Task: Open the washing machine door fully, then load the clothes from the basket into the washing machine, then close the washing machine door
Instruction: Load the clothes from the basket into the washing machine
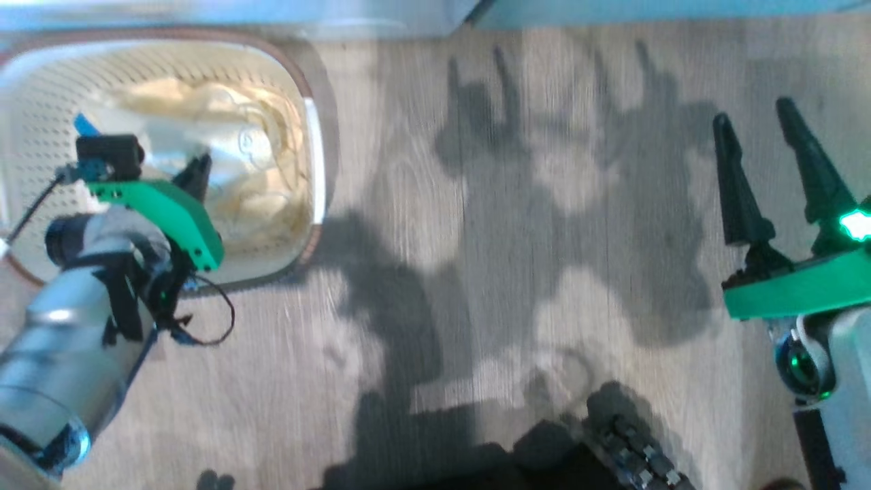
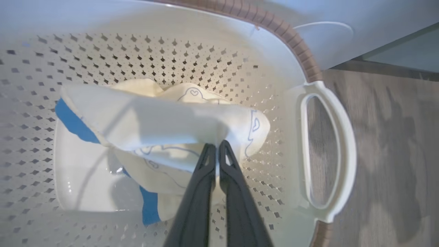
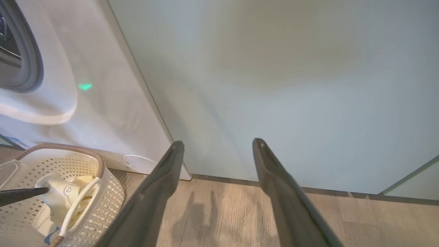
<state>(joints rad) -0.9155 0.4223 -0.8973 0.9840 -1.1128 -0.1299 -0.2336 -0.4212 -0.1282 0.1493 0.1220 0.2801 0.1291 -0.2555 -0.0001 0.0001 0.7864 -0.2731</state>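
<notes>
- My left end effector (image 1: 196,175) is down inside the basket (image 1: 41,102), at the far left of the head view. Its two dark fingers (image 2: 205,171) are clenched together on a fold of the clothes (image 2: 164,120).
- The clothes are soft cream and pale yellow fabric with outlined bear faces and blue patches. The pinched fold stands up as a ridge, and the rest lies crumpled on the basket's bottom.
- The basket is cream plastic with rounded corners. Its walls are perforated with small diamond holes, its rim is ribbed and brown, and a white loop handle (image 2: 343,154) sits on the side nearer my right arm.
- The basket stands on the floor (image 1: 544,272), just in front of the washing machine (image 3: 103,103).
- The washing machine's front is smooth and white. My right wrist view shows the grey ring of the drum mouth (image 3: 32,58) at its upper left, a small blue sticker (image 3: 12,140) low down and a round cap (image 3: 139,161) near the bottom corner.
- The floor is grey-brown, wood-grained planking, and shadows (image 1: 490,136) of my arms and fingers fall across it.
- To the right of the washing machine is a flat, pale teal cabinet (image 3: 274,85) that comes down to the floor.
- My right end effector (image 1: 754,116) is at the far right, well apart from the basket. It is released, its tapered dark fingers spread wide over bare floor with nothing between them, pointing at the foot of the cabinet.
</notes>
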